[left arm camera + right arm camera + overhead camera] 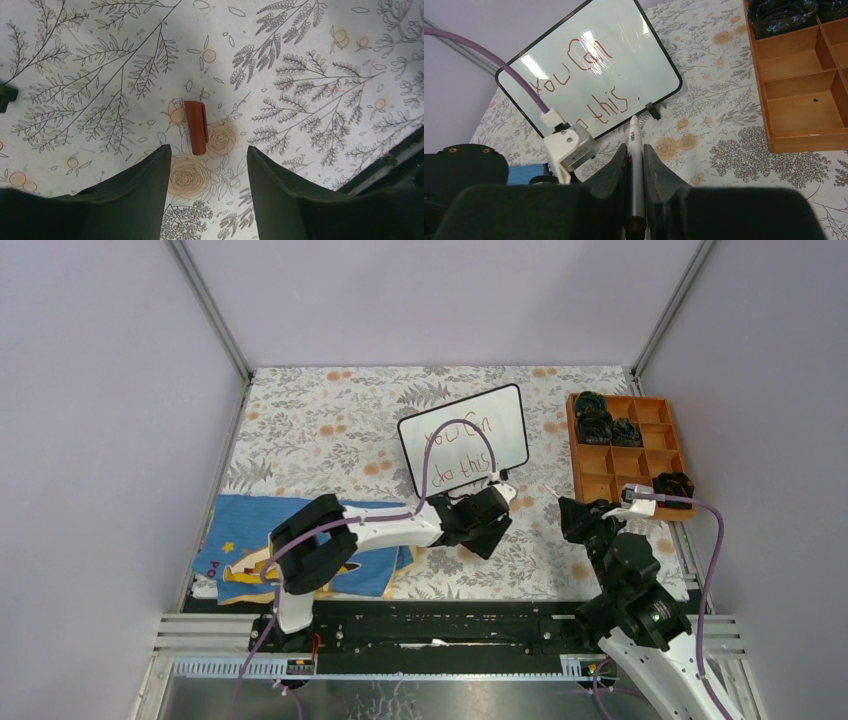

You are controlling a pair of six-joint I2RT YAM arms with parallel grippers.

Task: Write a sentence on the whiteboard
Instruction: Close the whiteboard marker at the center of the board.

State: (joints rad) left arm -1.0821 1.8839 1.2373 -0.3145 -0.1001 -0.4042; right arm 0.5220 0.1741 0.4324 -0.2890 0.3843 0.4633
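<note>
While the right fingers (pixel 611 172) clamp a marker (pixel 636 150), the left fingers (pixel 142 192) stand apart, holding nothing, near a red-brown cap (pixel 196 126).

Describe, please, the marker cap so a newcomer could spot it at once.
On the floral tablecloth, look on the near side of the whiteboard, just beyond the open left gripper. The marker cap lies flat there beside a printed rose, the only solid reddish-brown piece among line-drawn flowers.

- "You Can": upper line of the reddish-brown handwritten sentence (pixel 583 82) on the whiteboard (pixel 644 60), beyond the right gripper (pixel 635 150) tips.
- "do this": lower line, nearer those tips.
- Red print on the marker (pixel 634 132): too small to read.
</note>
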